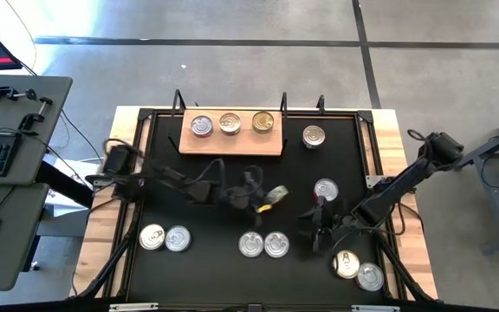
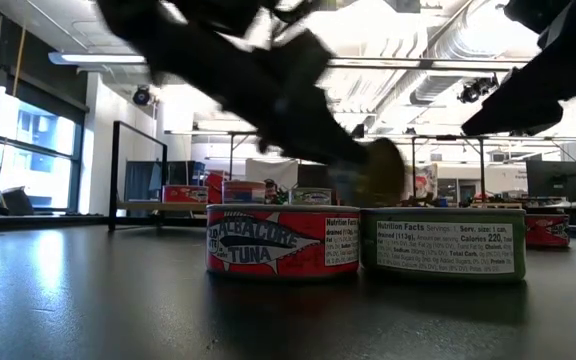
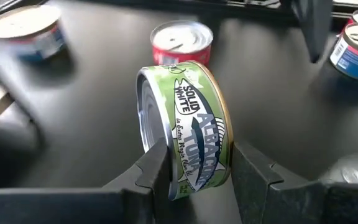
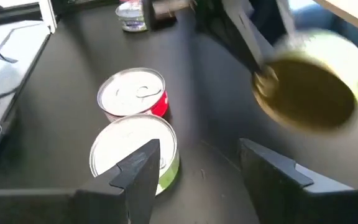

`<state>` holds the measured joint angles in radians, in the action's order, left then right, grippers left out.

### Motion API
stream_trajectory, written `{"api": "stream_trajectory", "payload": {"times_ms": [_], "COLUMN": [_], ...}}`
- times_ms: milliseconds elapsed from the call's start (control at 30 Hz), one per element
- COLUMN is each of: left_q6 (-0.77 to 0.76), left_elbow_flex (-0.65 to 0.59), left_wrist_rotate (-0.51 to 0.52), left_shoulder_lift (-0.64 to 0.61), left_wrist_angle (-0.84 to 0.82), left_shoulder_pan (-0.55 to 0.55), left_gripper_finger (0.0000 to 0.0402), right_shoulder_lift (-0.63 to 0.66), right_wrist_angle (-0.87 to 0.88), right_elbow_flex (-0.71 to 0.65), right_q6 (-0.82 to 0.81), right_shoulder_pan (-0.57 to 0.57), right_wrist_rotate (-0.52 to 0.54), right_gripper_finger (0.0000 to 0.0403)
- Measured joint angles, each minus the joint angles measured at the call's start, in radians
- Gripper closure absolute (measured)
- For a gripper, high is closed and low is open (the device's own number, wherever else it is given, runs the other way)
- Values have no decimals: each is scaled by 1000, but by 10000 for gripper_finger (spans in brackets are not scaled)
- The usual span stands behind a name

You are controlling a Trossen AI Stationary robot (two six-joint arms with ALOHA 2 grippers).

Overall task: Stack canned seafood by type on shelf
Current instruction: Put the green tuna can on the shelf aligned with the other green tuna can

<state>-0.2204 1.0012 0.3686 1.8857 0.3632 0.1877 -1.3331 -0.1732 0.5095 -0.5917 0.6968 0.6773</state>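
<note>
From overhead, the left gripper [image 1: 267, 199] is mid-table with a green tuna can [image 1: 275, 196] pinched on edge, while the wooden shelf [image 1: 232, 141] at the back holds three cans. Its wrist cam shows both fingers [image 3: 151, 171] clamped on that green can's faces. The right gripper [image 4: 197, 162] hangs with fingers apart over two silver-topped cans [image 4: 135, 149], so next I'd guess the green can gets carried to the shelf and laid flat on a matching one.

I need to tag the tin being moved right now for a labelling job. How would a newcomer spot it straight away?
Look at the middle of the black table, just in front of the wooden shelf. There the left gripper grips a green-labelled tuna can. Unlike the other tins, which lie flat, it is tipped on its edge between the fingers.
</note>
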Motion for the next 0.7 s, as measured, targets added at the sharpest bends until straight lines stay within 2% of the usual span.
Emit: {"api": "stream_trajectory", "payload": {"times_ms": [67, 133, 300, 433, 533, 633, 700], "left_q6": [-58, -120, -256, -302, -302, -303, -302], "left_elbow_flex": [-101, -218, -501, -629, -656, -653, -648], "left_wrist_rotate": [79, 142, 171, 166, 165, 153, 148], "left_shoulder_lift": [-75, -141, -217, -199, -190, -189, -189], "left_wrist_angle": [28, 138, 645, 989, 1114, 1139, 1152], "left_shoulder_pan": [34, 67, 121, 137, 141, 141, 141], "left_gripper_finger": [290, 290, 286, 285, 284, 284, 284], "right_shoulder_lift": [-46, -102, -251, -340, -354, -354, -354], "right_wrist_angle": [-50, -120, -408, -637, -636, -543, -453], "right_elbow_flex": [0, 0, 0, 18, 84, 181, 255], "right_q6": [30, 85, 328, 635, 851, 1057, 1187], "right_shoulder_pan": [0, -5, -55, -115, -157, -193, -213], "right_wrist_rotate": [4, 5, -79, -95, -9, 66, 74], "right_gripper_finger": [194, 194, 194, 194, 194, 194, 194]}}
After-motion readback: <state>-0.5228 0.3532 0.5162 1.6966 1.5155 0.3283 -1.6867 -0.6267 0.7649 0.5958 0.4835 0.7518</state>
